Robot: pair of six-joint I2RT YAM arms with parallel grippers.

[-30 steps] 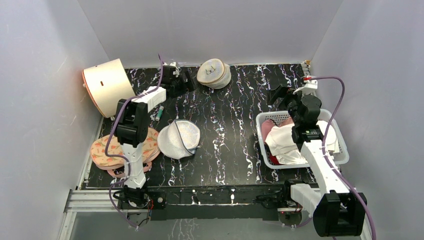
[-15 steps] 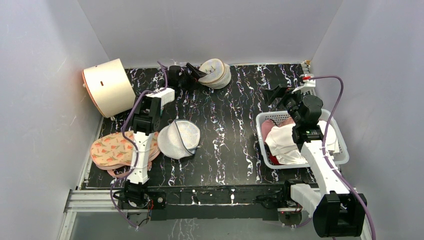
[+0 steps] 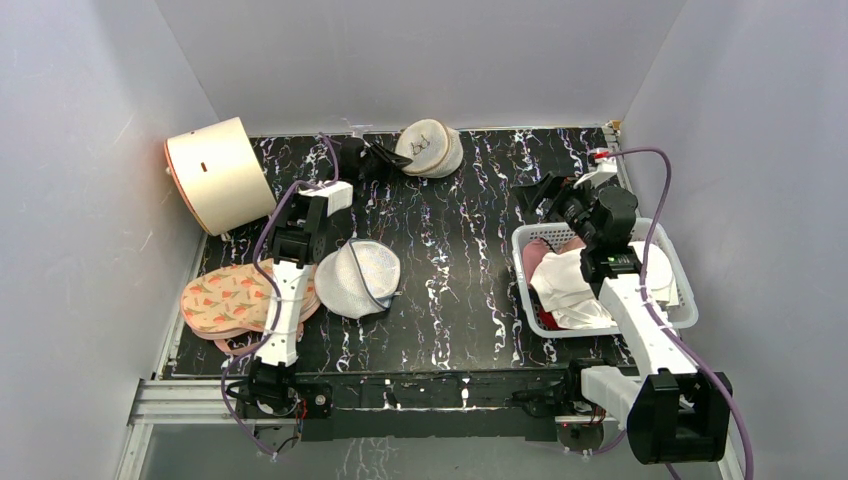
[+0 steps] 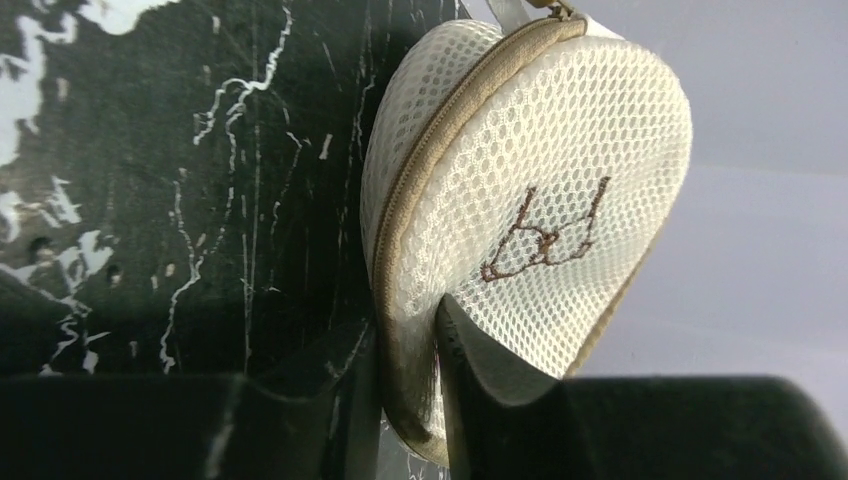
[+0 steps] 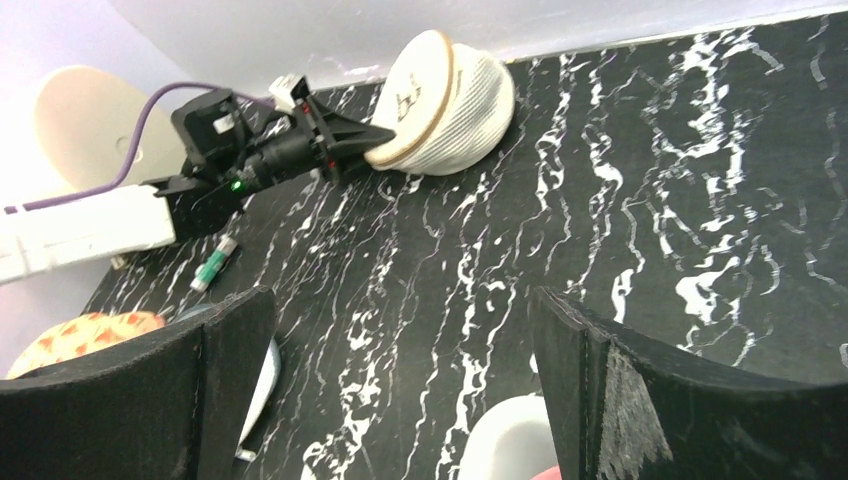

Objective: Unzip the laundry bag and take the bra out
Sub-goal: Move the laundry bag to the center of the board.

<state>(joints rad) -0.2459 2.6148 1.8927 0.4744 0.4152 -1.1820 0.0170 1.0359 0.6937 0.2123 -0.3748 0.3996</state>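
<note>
At twelve o'clock on the table [image 3: 470,250], close to the back wall [image 3: 400,60], the laundry bag [image 3: 430,148] rests tilted on its curved side. Its flat face, with the small dark line drawing, is turned up and toward nine o'clock. The left gripper [image 3: 393,157] reaches the bag from the nine o'clock side and is clamped on its rim. In the left wrist view the beige zipper band runs down between the two black fingers [image 4: 300,430], which press on it from either side. What lies inside the mesh cannot be made out. The tabletop is black with white marble-like veining, and plain pale grey-lilac walls close it off at the far end and on both sides. At ten o'clock a cream drum [image 3: 215,175] lies on its side against the left wall. At eight o'clock a peach bag [image 3: 225,298] with orange print lies flat. Just beside it, toward the centre, sits a white mesh dome bag [image 3: 362,278] with a dark zipper line. At four o'clock a white basket [image 3: 522,275] holds white and pink cloth. The right gripper [image 3: 545,192] hangs over the table at two o'clock, just beyond the basket's far corner and well apart from the laundry bag. Its jaws are spread wide with nothing between them. A small green-tipped stick [image 5: 213,265] lies on the table near the left arm.
</note>
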